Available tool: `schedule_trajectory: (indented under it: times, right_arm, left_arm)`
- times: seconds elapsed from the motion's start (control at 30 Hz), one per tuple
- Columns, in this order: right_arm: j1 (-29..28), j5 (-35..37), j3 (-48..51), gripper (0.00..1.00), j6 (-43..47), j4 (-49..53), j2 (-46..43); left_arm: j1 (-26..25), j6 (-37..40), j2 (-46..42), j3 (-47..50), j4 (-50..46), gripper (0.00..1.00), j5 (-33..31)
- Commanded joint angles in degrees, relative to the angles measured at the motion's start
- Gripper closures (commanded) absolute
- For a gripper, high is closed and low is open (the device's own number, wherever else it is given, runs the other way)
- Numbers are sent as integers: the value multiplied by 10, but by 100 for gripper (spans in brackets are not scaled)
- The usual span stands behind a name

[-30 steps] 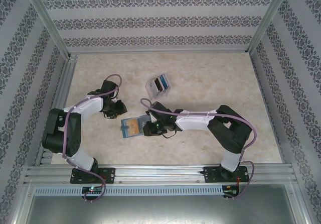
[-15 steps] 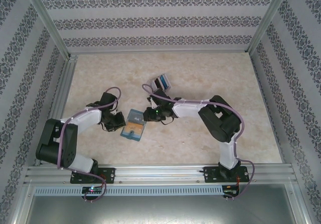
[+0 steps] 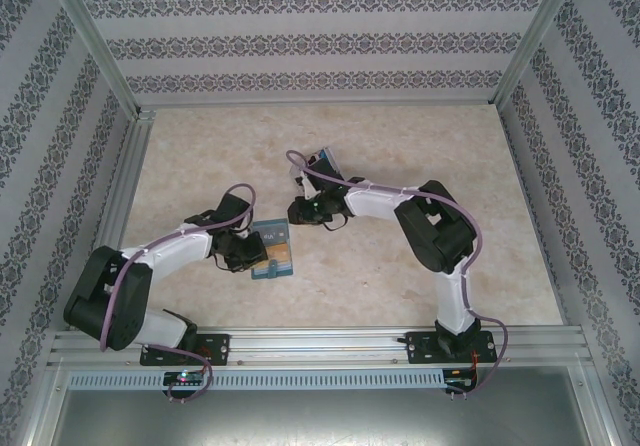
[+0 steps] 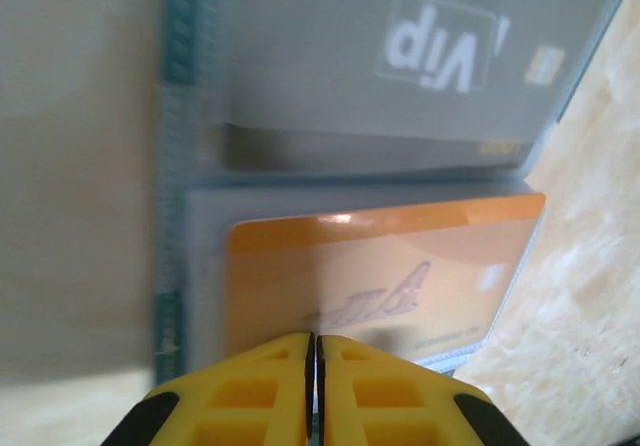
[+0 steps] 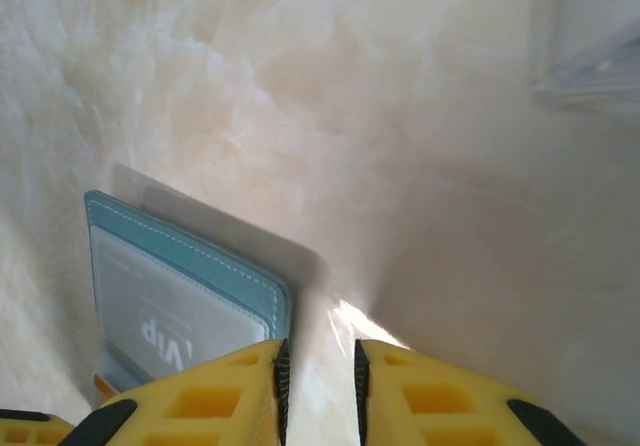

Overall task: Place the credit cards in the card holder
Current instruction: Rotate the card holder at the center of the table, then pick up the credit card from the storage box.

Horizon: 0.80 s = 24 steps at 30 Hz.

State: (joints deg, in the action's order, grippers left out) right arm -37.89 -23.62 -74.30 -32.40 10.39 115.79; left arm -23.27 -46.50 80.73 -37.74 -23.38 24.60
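One teal card holder [image 3: 272, 249] lay open on the marbled table [image 3: 400, 146], two cards in its slots: a grey Vip card [image 4: 430, 56] and an orange card [image 4: 380, 276]. The left gripper [image 4: 312, 354] was nearly closed at the orange card's edge. The right gripper [image 5: 318, 358], barely parted and empty, hovered nearby, its arm partly hiding one clear box [image 3: 327, 158].

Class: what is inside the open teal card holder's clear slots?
A grey Vip card in one slot, an orange card in the next; the left gripper covers the orange card's near edge.
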Motion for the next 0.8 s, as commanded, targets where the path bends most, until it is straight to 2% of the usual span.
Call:
schedule_trajectory:
  times: [0.0, 0.17, 0.3, 0.47, 0.77]
  right_arm:
    - [36, 12, 6, 71, 41, 36, -85]
    - [100, 25, -11, 59, 67, 76, -130]
    - [144, 39, -42, 54, 76, 91, -129]
    - [176, 37, -126, 52, 88, 128, -72]
    - [182, 27, -288, 51, 116, 222, 56]
  left_arm:
    - [-29, -38, 7, -22, 35, 88, 0]
    - [-31, -22, 0, -64, 14, 85, -22]
    - [-28, 33, 20, -135, -39, 73, -77]
    - [-1, 60, 106, -209, -10, 68, -24]
    - [1, 88, 249, -404, 4, 62, -10]
